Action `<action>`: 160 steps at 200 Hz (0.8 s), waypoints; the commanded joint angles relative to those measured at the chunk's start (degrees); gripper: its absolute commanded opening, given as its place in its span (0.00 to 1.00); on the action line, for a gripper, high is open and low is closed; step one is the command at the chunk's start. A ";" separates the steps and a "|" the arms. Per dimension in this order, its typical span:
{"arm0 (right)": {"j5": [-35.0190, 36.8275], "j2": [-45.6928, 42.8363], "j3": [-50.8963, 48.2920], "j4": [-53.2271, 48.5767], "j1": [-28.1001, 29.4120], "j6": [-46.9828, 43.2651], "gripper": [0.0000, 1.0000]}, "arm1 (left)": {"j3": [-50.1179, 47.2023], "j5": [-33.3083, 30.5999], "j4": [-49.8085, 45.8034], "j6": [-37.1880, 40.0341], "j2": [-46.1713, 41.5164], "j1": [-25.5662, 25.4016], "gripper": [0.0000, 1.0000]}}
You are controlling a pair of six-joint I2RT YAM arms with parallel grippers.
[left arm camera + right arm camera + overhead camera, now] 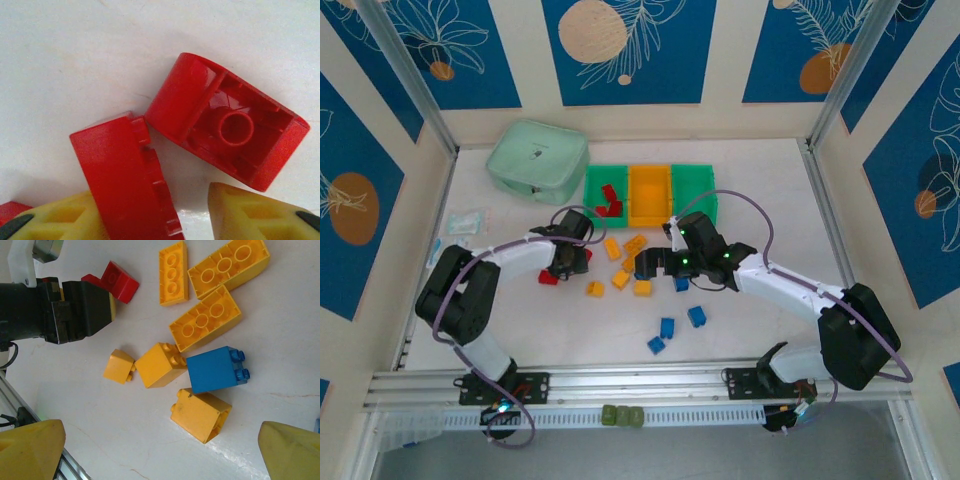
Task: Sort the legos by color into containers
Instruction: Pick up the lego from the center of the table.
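No text, number or brand can be read anywhere. The pale mint-green pouch [537,160] carries a small dark mark on its top, too small to make out. The red lego [225,125], close up in the left wrist view, shows plain moulded plastic without legible lettering.
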 commanded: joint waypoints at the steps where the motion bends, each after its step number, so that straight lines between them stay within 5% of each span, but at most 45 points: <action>1: -0.27 -0.84 -0.93 0.59 -0.47 0.57 0.99 | 0.01 -1.42 -1.47 -0.19 0.85 -0.18 0.44; 64: -1.56 -1.54 -0.58 0.86 -1.32 -0.12 0.99 | -0.78 -4.21 -4.45 0.45 -2.72 -0.18 0.23; 116: -3.65 -4.12 -0.83 0.05 -4.87 -1.58 0.99 | 2.05 -7.36 -9.43 3.30 -8.37 -0.27 0.15; 160: -5.54 -5.72 -0.77 0.20 -9.86 -2.15 0.99 | 10.60 0.58 -6.91 10.51 -8.66 -0.35 0.13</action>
